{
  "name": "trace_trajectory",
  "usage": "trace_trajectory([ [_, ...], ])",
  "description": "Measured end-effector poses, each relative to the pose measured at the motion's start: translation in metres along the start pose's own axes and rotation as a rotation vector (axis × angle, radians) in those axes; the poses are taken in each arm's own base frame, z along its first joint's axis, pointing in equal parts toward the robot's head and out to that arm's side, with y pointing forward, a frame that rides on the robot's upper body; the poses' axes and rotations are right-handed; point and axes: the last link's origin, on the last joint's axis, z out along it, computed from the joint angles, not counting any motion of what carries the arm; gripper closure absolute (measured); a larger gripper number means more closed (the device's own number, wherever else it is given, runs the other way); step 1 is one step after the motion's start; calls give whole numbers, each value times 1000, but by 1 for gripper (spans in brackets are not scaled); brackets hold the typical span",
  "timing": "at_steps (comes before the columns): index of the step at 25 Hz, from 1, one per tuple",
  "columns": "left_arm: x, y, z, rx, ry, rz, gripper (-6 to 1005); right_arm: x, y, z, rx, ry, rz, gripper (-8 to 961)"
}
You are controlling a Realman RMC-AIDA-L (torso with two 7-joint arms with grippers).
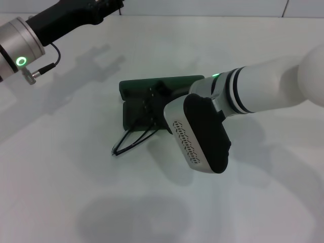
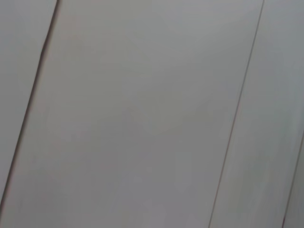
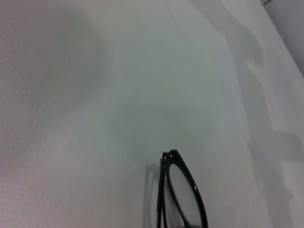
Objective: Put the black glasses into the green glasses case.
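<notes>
Left jaws open, right jaws unreadable; glasses only partly in the case.
Right gripper (image 1: 161, 109) works over the open green case (image 1: 136, 87); black glasses (image 1: 132, 139) trail out toward 7 o'clock. Seating remains. Left arm parked at 10 o'clock.

Nothing I can read anywhere — no words, brand marks or numbers on my arms, on the green glasses case (image 1: 152, 87) or on the tabletop (image 1: 76, 192). The case's open lid looks plain from my head camera — no lettering can be made out there.
</notes>
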Motion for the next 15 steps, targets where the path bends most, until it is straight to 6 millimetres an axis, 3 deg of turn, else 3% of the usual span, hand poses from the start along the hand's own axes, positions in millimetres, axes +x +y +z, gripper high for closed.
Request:
trace_trajectory([
  [8,0,-1,-1,5,3,-8,303,8,0,-2,67,48,54,836],
  [15,12,-10,-7,48,70,-16,303,11,2,-3,65,48,115,826],
])
